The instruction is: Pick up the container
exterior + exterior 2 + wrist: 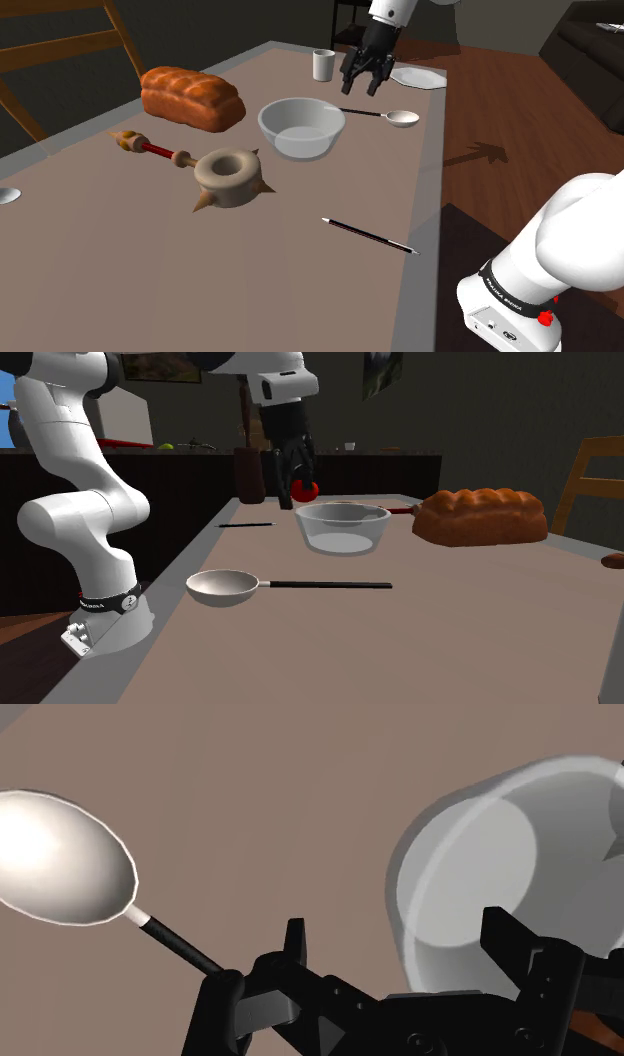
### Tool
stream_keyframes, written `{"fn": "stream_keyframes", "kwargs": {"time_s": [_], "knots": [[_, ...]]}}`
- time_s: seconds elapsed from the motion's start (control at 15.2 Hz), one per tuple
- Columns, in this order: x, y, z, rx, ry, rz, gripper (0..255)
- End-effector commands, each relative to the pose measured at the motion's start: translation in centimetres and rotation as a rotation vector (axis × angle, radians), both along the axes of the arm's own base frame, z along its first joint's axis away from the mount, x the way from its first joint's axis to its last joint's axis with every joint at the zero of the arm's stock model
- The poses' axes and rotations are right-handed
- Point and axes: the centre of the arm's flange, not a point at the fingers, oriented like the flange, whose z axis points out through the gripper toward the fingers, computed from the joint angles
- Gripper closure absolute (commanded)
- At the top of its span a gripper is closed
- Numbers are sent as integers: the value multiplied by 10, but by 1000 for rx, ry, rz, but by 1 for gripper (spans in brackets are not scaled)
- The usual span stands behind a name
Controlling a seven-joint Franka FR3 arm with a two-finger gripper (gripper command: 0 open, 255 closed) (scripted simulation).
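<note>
The container is a pale grey round bowl [301, 125] [342, 527] [500, 874], upright near the middle of the brown table [150, 270]. My black gripper [365, 75] [295, 462] [400, 944] hangs open above the table, just past the bowl on its far side in the shoulder view, over the dark handle of a spoon [403, 118] [65, 854]. Nothing is between the fingers and they touch nothing. The wrist view looks down on the bowl's rim beside one fingertip [505, 939].
A loaf of bread [192, 95] [480, 517] lies beyond the bowl toward the shoulder view's left. A spiked ring toy with a red handle [228, 177] and a thin pen [368, 235] lie nearer. A white cup [323, 65] and plate [418, 77] stand at the far end.
</note>
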Motion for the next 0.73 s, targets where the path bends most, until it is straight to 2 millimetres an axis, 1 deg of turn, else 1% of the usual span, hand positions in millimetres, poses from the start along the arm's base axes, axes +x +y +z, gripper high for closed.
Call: {"fn": "stream_keyframes", "kwargs": {"time_s": [0.0, 0.2, 0.26, 0.66], "knots": [[18, 10, -15, 38, 18, -7, 0], [48, 25, -34, 94, 43, -14, 0], [53, 28, -37, 102, 46, -16, 0], [53, 28, -69, 102, 46, -16, 0]]}}
